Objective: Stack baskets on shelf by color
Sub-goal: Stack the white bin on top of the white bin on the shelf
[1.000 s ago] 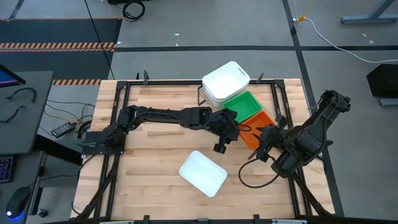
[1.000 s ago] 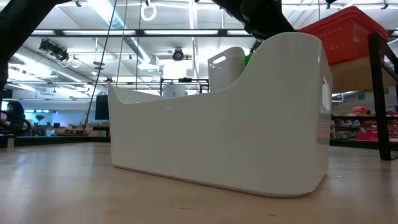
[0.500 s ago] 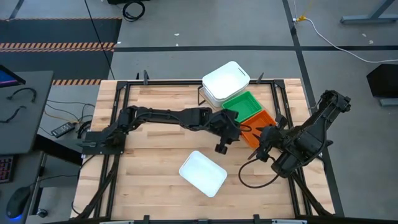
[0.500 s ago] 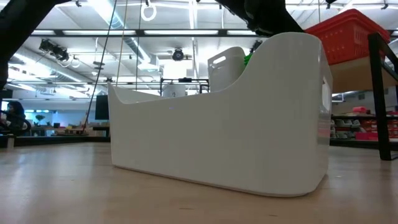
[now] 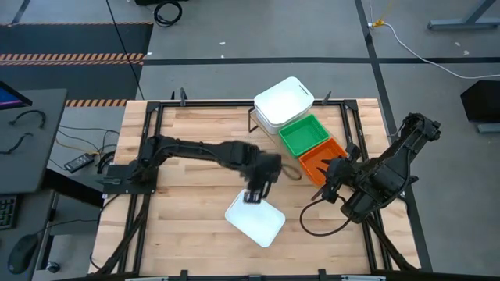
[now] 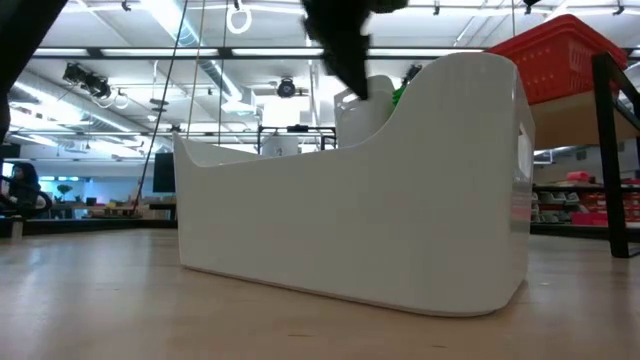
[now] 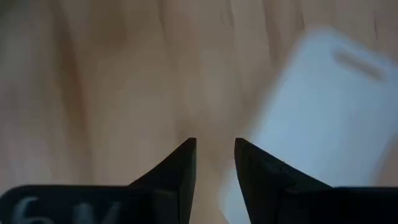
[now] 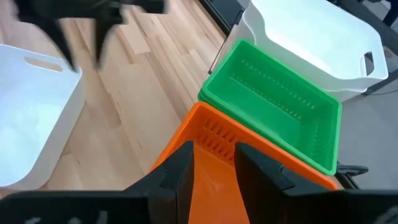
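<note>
The left pincer (image 5: 254, 193), a little open and gripping nothing, is hanging over the empty white basket (image 5: 255, 218) near the counter's (image 5: 187, 211) front edge. The right pincer (image 5: 334, 173), slightly open too, is waiting beside the orange basket (image 5: 320, 162).

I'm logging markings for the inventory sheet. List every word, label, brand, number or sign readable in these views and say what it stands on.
None can be read.
Left wrist view: pale marks on the dark gripper body at the bottom edge are too blurred to read.
The white basket on the table, the green basket, the orange basket and the stacked white baskets show no lettering.
Low view: the room's shelves and fittings are too small to read.
</note>
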Available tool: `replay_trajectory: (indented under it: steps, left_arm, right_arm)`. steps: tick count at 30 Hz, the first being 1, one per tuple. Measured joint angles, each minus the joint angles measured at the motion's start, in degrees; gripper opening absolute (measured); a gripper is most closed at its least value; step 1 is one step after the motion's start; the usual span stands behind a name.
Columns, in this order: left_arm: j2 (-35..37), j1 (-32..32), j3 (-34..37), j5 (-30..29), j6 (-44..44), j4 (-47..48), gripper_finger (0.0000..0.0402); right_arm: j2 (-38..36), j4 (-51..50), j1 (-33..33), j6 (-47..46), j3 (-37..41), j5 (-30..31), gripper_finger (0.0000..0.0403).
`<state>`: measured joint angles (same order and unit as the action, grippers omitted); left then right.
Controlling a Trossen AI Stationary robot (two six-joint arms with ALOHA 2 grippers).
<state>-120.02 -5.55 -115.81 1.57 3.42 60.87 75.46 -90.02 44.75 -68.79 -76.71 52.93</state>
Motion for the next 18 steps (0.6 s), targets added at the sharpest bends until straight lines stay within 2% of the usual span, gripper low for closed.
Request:
replay_trajectory:
  steps: [4, 7, 11, 16, 18]
  left_arm:
    - [0.24, -3.69, 0.00, -2.28, -7.65, 9.99, 0.0117]
    - [0.24, -6.25, 0.00, -5.50, -16.30, 14.03, 0.0117]
    - [0.24, -9.29, 0.00, -6.61, -25.22, 17.44, 0.0117]
    - [0.24, -12.12, 0.00, -13.06, -20.72, 18.05, 0.0117]
    - [0.24, -12.74, 0.00, -13.74, -18.84, 16.29, 0.0117]
  right_arm:
    - [-0.01, 0.00, -0.02, 0.46, 0.00, 1.51, 0.0121]
    - [-0.02, 0.00, -0.13, 0.46, 0.00, 2.23, 0.0121]
    - [-0.02, 0.01, -0.73, 1.50, 0.00, 3.71, 0.0121]
    - [-0.02, 0.28, -2.09, 5.80, 0.00, 7.32, 0.0121]
    - [-0.02, 0.42, -2.68, 6.92, 0.00, 7.88, 0.0121]
